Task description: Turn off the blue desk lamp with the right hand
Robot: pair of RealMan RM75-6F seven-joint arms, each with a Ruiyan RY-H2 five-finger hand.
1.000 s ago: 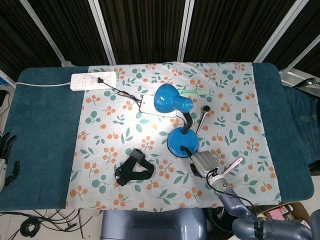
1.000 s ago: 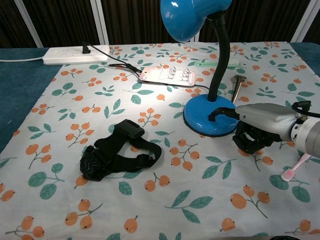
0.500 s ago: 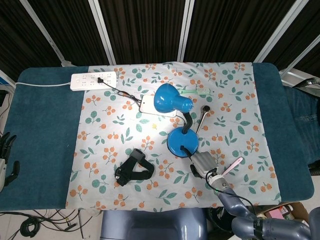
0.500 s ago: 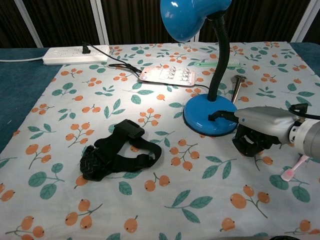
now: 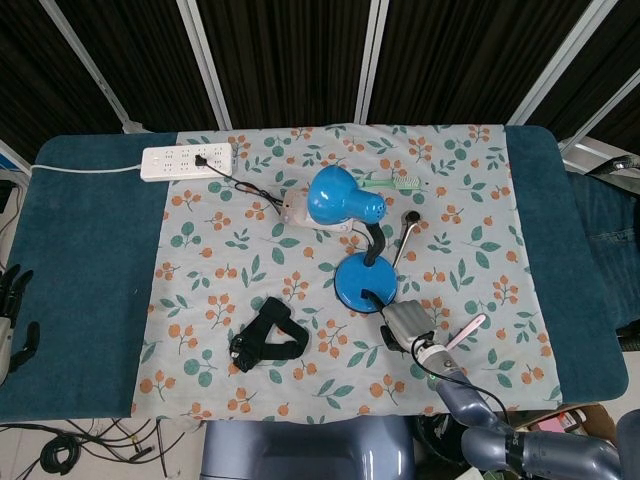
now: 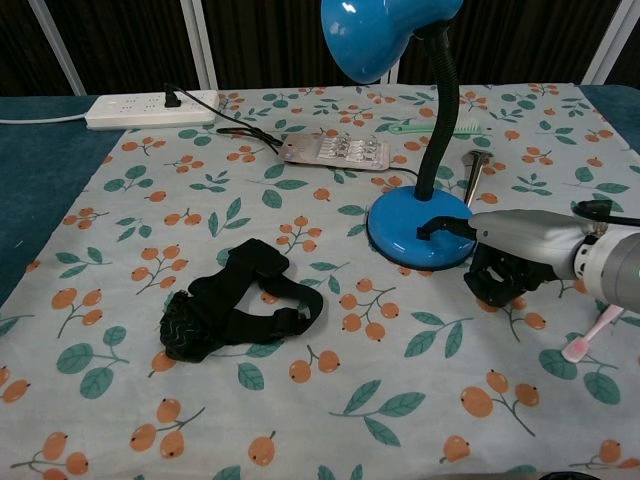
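Observation:
The blue desk lamp stands mid-cloth, its round base (image 5: 363, 282) (image 6: 415, 235) under a black gooseneck and a blue shade (image 5: 334, 195) (image 6: 380, 30). No light falls on the cloth below the shade. My right hand (image 5: 403, 325) (image 6: 515, 255) lies at the base's near right side. One extended finger (image 6: 445, 227) touches the black switch on the base, and the other fingers are curled underneath, holding nothing. My left hand (image 5: 12, 310) hangs off the table's left edge with its fingers apart and nothing in it.
A black head strap (image 5: 266, 336) (image 6: 240, 305) lies left of the lamp. A white power strip (image 5: 188, 160) with the lamp's cord sits back left. Also on the cloth are a blister pack (image 6: 333, 151), a green comb (image 5: 395, 182), a metal tool (image 6: 473, 172) and a pink toothbrush (image 6: 590, 335).
The bright pool of light under the shade has gone out. The right hand has stayed at the lamp base, its finger still on the switch.

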